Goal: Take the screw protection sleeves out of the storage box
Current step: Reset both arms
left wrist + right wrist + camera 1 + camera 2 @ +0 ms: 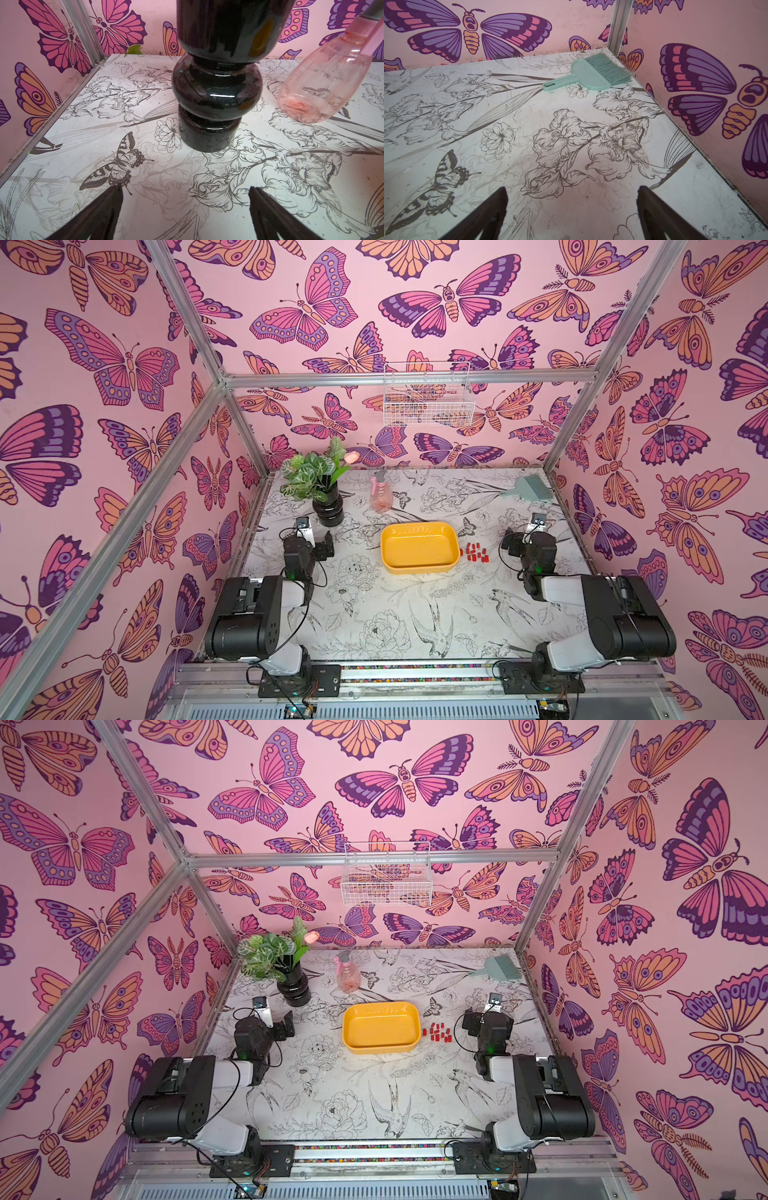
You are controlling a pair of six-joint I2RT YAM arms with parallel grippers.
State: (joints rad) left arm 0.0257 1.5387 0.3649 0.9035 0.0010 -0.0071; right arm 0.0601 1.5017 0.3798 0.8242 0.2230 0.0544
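Observation:
The yellow storage box (419,549) (380,1029) lies mid-table, and I see only bare yellow floor inside it. Several red screw protection sleeves (476,552) (438,1033) lie in a loose cluster on the table just right of the box. My left gripper (327,546) (186,193) is open and holds nothing; it sits left of the box near the black vase. On the right, beyond the sleeves, my right gripper (509,543) (572,193) is also open and holds nothing. Neither wrist view shows the box or the sleeves.
A black vase (328,510) (216,93) with a plant stands at the back left. A pink spray bottle (381,495) (324,83) is behind the box, and a teal brush (528,487) (591,74) lies in the back right corner. A white wire basket (428,400) hangs on the back wall.

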